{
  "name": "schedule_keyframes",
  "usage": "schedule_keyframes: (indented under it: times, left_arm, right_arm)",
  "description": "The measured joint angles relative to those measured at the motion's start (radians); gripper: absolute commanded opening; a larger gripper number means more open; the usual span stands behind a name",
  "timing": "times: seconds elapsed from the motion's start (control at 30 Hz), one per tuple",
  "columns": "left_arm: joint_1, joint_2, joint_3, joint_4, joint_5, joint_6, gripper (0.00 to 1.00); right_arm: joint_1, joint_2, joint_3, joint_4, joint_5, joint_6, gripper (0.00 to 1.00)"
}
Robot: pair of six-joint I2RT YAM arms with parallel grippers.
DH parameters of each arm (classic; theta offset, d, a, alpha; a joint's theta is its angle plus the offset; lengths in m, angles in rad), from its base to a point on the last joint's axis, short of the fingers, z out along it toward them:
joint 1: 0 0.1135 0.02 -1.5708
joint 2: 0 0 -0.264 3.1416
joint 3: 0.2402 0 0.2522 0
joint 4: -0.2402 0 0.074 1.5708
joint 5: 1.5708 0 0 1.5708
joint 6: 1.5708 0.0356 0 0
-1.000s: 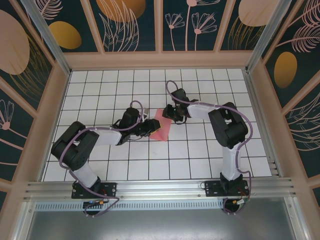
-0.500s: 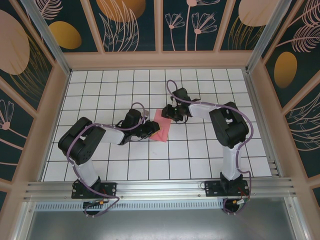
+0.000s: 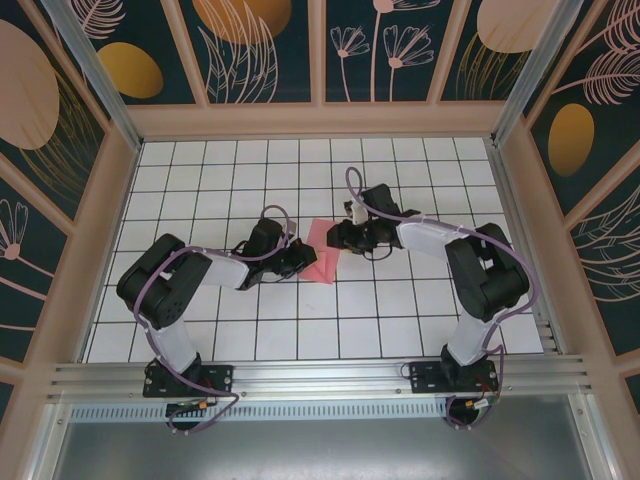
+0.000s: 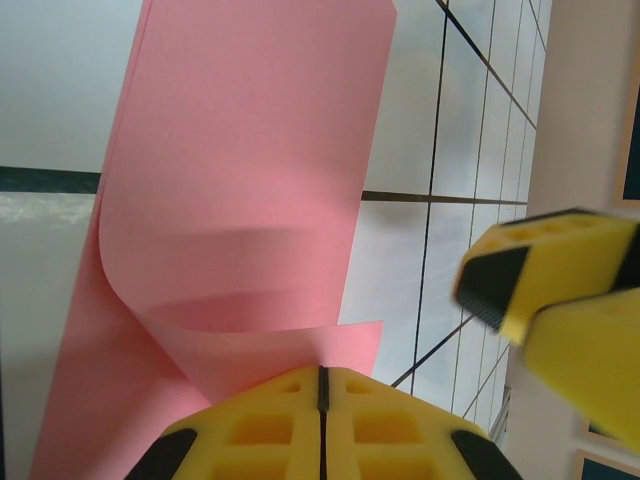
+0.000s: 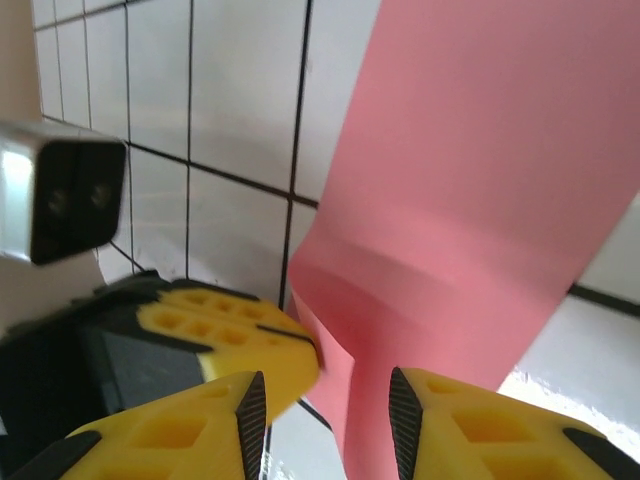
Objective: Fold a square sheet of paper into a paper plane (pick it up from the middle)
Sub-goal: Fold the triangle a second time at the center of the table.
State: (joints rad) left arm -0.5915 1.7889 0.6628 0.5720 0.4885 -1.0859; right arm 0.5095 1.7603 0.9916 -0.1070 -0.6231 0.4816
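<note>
The square sheet of paper (image 3: pixel 323 252) lies pink on the white gridded bench (image 3: pixel 400 320) at the centre of the top view, between the two tools. The left tool (image 3: pixel 301 259) meets its lower left edge. The right tool (image 3: pixel 338 236) sits at its upper right corner.

In the left wrist view the square sheet of paper (image 4: pixel 250 190) runs up the left half of the frame. Its near edge curls up off the bench into the left tool (image 4: pixel 320 378), whose yellow fingers (image 4: pixel 250 432) are pressed together on that raised flap. The right tool (image 4: pixel 555 300) shows blurred at the right of that frame.

In the right wrist view the square sheet of paper (image 5: pixel 480 170) takes the upper right, with a buckle across its lower part. The right tool (image 5: pixel 326 405) stands moderately parted at the bottom edge, with pink paper seen in the gap but not pinched. The left tool (image 5: pixel 235 340) clamps the sheet's edge at lower left.
</note>
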Motion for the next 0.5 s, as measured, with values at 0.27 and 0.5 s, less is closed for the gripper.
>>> schedule_keyframes:
  times: [0.27, 0.5]
  left_arm:
    - [0.000, 0.000, 0.000, 0.000, -0.002, 0.001, 0.05]
    - [0.000, 0.000, 0.000, 0.000, -0.003, 0.001, 0.05]
  right_arm:
    - [0.001, 0.007, -0.035, 0.030, -0.059, -0.002, 0.36]
    - [0.005, 0.062, -0.025, 0.049, -0.080, -0.002, 0.34]
